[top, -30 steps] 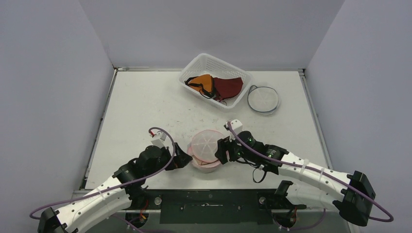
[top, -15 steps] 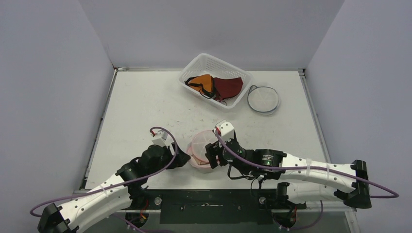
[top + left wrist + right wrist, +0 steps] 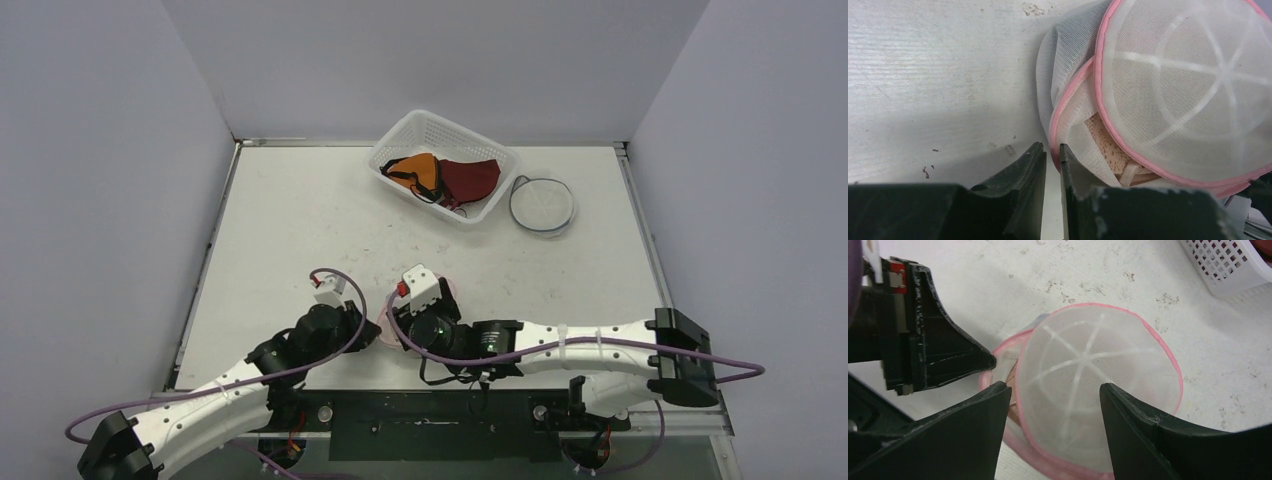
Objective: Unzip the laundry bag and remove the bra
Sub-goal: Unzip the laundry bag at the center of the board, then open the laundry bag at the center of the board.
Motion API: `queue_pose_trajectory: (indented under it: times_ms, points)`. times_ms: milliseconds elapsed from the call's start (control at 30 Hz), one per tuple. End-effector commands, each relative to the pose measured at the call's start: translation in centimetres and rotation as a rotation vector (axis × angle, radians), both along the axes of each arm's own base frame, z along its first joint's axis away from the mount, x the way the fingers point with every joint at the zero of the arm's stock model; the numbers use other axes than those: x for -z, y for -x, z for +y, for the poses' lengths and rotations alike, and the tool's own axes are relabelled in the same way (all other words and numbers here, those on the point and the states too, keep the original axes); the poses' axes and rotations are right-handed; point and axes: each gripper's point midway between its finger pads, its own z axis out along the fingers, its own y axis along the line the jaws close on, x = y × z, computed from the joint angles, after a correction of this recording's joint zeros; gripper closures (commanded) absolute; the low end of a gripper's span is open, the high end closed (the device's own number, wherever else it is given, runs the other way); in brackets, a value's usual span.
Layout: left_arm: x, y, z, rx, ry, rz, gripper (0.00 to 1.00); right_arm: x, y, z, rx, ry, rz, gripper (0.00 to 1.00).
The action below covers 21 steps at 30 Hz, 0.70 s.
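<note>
One round mesh laundry bag (image 3: 1178, 90), pink-trimmed

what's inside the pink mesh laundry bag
Through the open gap of the laundry bag, beige textured fabric shows, likely the bra. The mesh dome hides the rest.

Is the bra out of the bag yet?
Not yet. The laundry bag looks partly unzipped: a gap shows under its pink rim. The left hand is nearly shut at that rim; the right hand is open around the top. The bra is inside, not out.
</note>
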Motion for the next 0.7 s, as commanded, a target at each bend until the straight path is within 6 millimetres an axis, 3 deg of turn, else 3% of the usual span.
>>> queue_pose_trajectory:
  times_ms: [0,133,333,667]
  points:
    - [-2.0,-0.9,-1.7,0.02,0.119,-0.08,0.88,-0.3,-1.5,1.1,0.048,0.044,-0.13,0.32]
    - [-2.2,-0.5,-2.4,0.052,0.176,-0.095,0.93,1.1,-1.4,1.3,0.064,0.167,-0.212,0.27]
    - [-2.8,-0.1,-2.9,0.081,0.232,-0.112,1.0,1.8,0.6,1.1,0.053,0.262,-0.345,0.18]
    - [-3.8,0.3,-3.4,0.108,0.266,-0.122,1.0,4.0,0.2,0.9,0.119,0.493,-0.459,0.21]
